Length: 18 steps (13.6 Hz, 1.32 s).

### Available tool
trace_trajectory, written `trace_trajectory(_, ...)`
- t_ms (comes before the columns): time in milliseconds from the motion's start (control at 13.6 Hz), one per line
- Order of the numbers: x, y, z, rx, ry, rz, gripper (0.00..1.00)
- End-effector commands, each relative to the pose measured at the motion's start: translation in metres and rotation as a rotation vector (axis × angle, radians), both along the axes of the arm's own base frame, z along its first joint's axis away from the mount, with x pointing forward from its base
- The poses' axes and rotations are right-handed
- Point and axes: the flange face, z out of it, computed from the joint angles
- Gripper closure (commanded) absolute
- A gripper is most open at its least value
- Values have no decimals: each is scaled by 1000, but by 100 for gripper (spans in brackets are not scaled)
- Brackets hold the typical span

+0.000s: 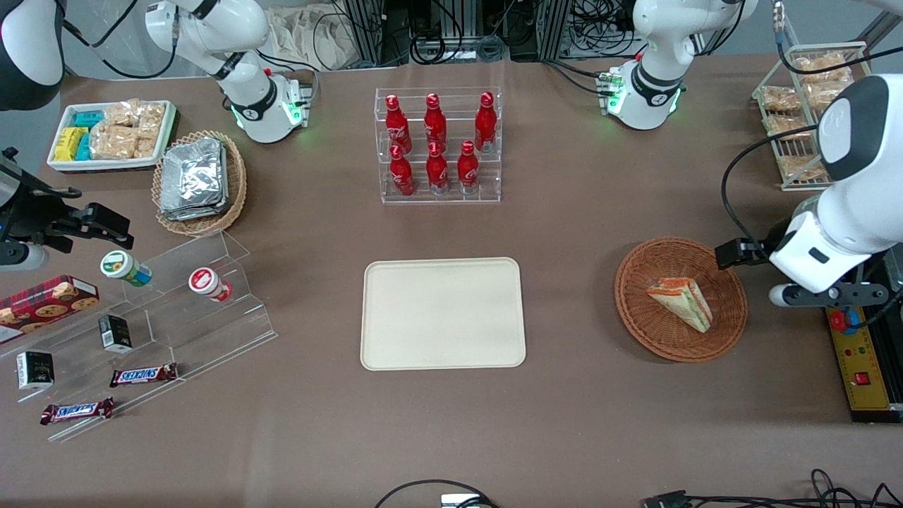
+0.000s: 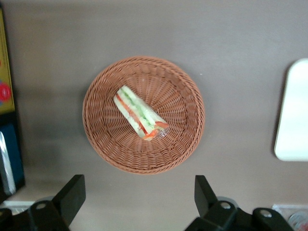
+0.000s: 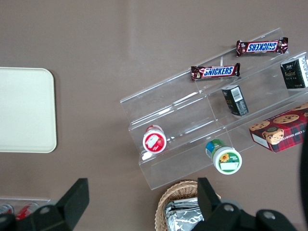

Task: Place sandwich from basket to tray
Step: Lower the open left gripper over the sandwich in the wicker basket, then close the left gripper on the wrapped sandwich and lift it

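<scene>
Nothing has been moved yet: the small triangular wedge sandwich in clear wrap [image 1: 681, 302] lies inside the round reddish-brown woven wicker basket [image 1: 635, 319], at about three o'clock from the flat cream-beige rectangular plastic tray [image 1: 395, 353], which is bare. The left arm's gripper [image 2: 137, 202] hangs above the table beside the basket, fingers spread wide and holding nothing. The whole job remains: descending, grasping, carrying across and setting down.

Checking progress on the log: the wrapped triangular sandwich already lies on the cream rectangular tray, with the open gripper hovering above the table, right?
No. The front view shows the wrapped triangular sandwich in the reddish-brown wicker basket; the cream rectangular tray is bare. The open gripper does hover above.
</scene>
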Motion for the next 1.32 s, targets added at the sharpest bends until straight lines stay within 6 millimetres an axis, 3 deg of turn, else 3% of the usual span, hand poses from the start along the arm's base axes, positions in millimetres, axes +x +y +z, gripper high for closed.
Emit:
trace_trajectory(0,-1,-2,-39,56,4,353,0)
trace_trajectory(147,-3,-7,-82,54,-57,599,0)
trace_trajectory(294,-13,-7,-130,52,-75,620,0)
trace_trajectory(515,-36,24,-196,27,-114,665,0)
trace_trajectory(882,-45,39,-255,23,-67,702,0)
trace_trajectory(1103,-42,38,-274,11,-63,705,0)
trace_trajectory(1176,-41,38,-272,11,-66,719,35)
trace_trajectory(1250,-42,38,-272,15,-63,733,94)
